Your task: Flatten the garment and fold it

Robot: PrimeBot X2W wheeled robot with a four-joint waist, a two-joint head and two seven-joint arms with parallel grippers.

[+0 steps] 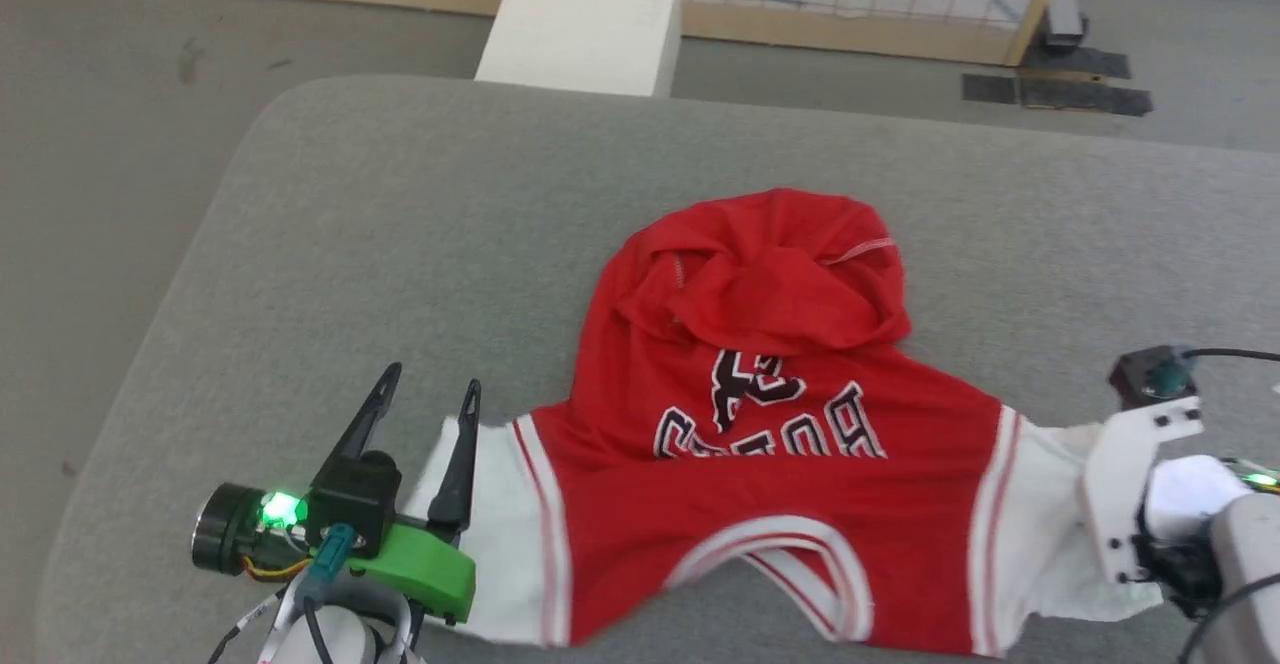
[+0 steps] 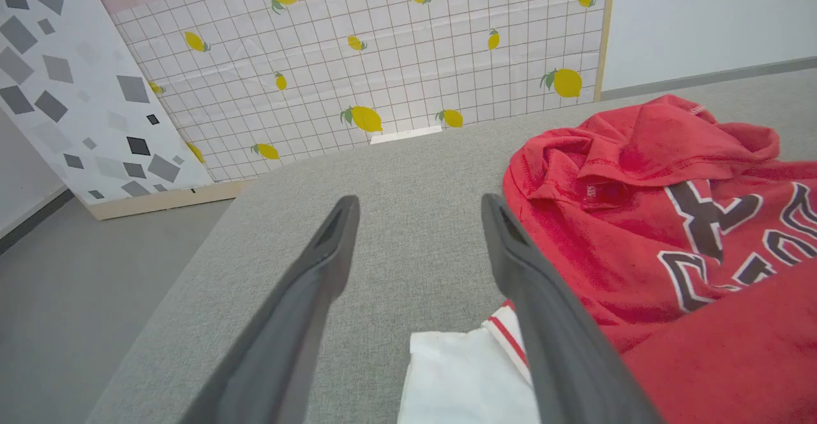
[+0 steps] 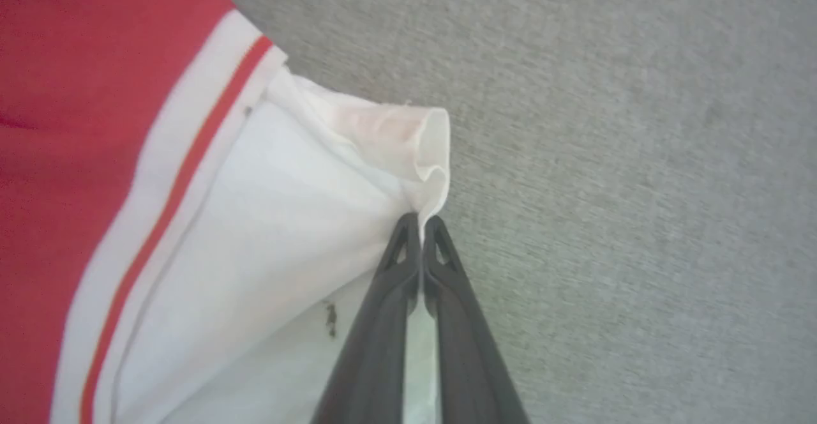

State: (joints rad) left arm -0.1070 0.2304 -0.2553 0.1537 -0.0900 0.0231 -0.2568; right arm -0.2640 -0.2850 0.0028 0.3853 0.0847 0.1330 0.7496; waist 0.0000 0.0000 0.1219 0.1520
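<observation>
**Pinching one sleeve, open hand by the other**

Lying on the grey table [image 1: 400,224] is the garment [image 1: 760,444], a red shirt with white sleeves. Its neck is near the robot. Its far end is bunched up in a heap. The sleeves stick out to each side.

The left gripper [image 1: 432,377] has its fingers spread wide. It is at the left white sleeve. One finger is over the sleeve and the other is over bare table. The fingers do not touch the cloth.

The right gripper [image 3: 421,219] has its fingers pressed together. They pinch the edge of the right white sleeve, and the cloth curls up in a small fold right at the tips.

The head view shows the whole shirt and both sleeves, but the right fingers are hidden behind the white wrist part. The right wrist view shows that pinch up close, with the red stripe beside it. The left wrist view shows the sleeve corner low between the open fingers, the black and white letters on the shirt, and a wall with lemons [image 2: 383,60] far behind the table.
</observation>
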